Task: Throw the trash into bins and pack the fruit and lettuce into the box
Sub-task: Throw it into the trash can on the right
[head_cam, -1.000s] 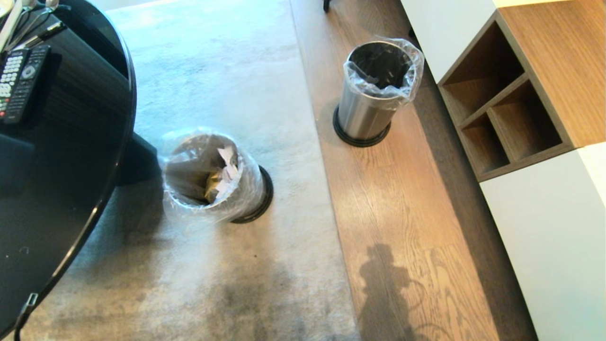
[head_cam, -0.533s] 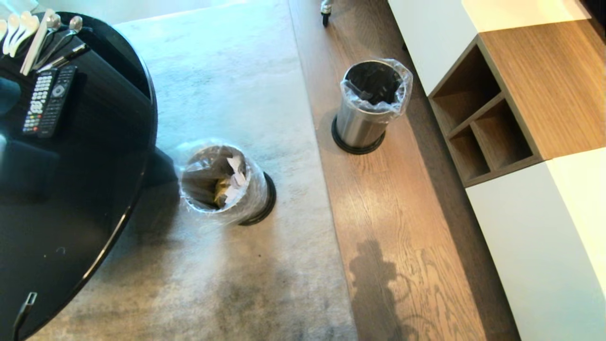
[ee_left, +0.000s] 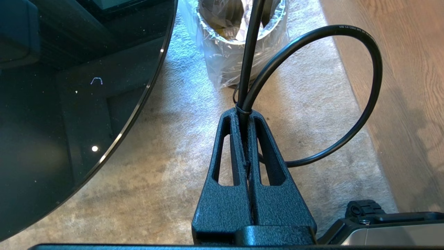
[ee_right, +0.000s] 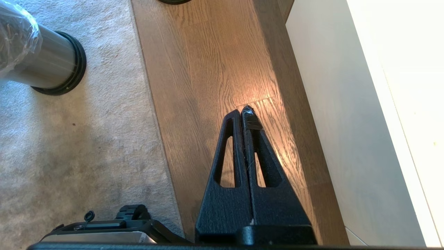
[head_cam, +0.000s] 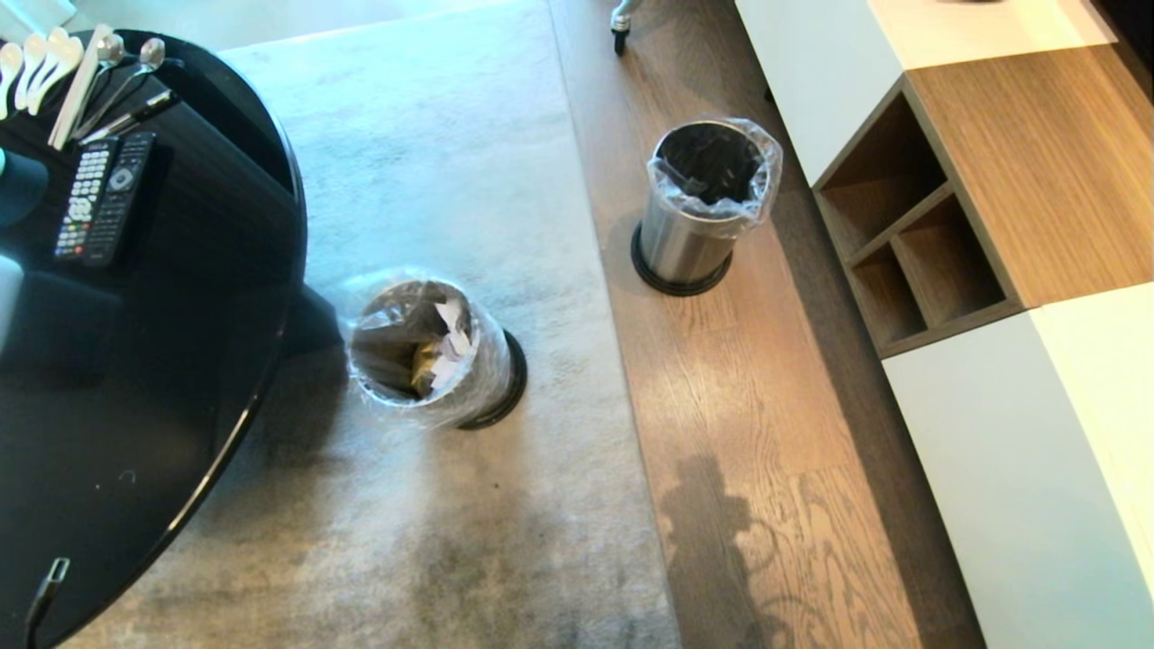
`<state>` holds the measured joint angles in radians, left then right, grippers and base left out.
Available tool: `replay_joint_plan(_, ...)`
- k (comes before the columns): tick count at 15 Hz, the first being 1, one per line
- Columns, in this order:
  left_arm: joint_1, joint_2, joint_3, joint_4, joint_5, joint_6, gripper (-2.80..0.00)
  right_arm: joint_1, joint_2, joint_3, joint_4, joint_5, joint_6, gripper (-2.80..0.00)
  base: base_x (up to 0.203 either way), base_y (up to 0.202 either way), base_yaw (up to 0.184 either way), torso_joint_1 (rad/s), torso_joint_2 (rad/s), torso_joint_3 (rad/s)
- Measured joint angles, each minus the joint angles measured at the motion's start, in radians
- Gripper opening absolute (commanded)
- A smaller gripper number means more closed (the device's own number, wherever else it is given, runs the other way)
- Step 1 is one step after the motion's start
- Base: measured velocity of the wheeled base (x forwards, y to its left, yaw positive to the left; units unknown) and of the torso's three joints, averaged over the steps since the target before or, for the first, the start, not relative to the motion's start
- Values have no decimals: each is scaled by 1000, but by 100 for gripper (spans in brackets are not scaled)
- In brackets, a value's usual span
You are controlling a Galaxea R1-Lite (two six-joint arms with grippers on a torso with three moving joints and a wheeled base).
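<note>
1. Near bin point(head_cam: 433, 356): steel cyl. w/ black base ring and clear liner bag, standing on the grey rug point(head_cam: 451, 180), just beside the edge of the black round table point(head_cam: 180, 297). Leans toward the viewer in head view.
2. Contents of near bin: white paper tissue point(head_cam: 453, 326) and gold-yellow wrapper point(head_cam: 421, 365), both inside the liner, tissue above wrapper. Also seen from left wrist cam, partly hidden by a cable.
3. Far bin point(head_cam: 699, 203): same type, upright on the wood floor strip point(head_cam: 721, 379), between rug and the white/wood cabinet point(head_cam: 992, 207). Interior dark; contents cannot be made out.
4. The two bins are well apart, near one on rug, far one on wood.
5. Table items, far left corner: two remotes point(head_cam: 97, 196) side by side; spoons and utensils point(head_cam: 68, 63) behind them. Fruit, lettuce, box: cannot be told from these views.
6. Left gripper point(ee_left: 244, 111): jaws pressed together, a thin black cable between them. Hangs over rug, near bin ahead of it, table edge to one side. The cable point(ee_left: 364, 93) loops past the tips.
7. Right gripper point(ee_right: 244, 111): jaws together, holding nothing. Hangs over the wood floor, white cabinet front on one side, rug and near bin's base on the other.
8. Neither arm appears in head view. Cabinet has open wood cubbies point(head_cam: 911, 243).
</note>
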<state>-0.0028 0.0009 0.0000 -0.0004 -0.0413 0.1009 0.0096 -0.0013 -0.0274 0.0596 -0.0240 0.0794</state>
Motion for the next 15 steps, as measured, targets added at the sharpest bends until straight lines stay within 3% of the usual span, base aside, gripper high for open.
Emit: replay_joint_plan(15, 0, 0, 0, 1, 0, 3, -280, 0, 0, 0, 0, 0, 0, -280, 14, 0, 0, 0, -1, 0)
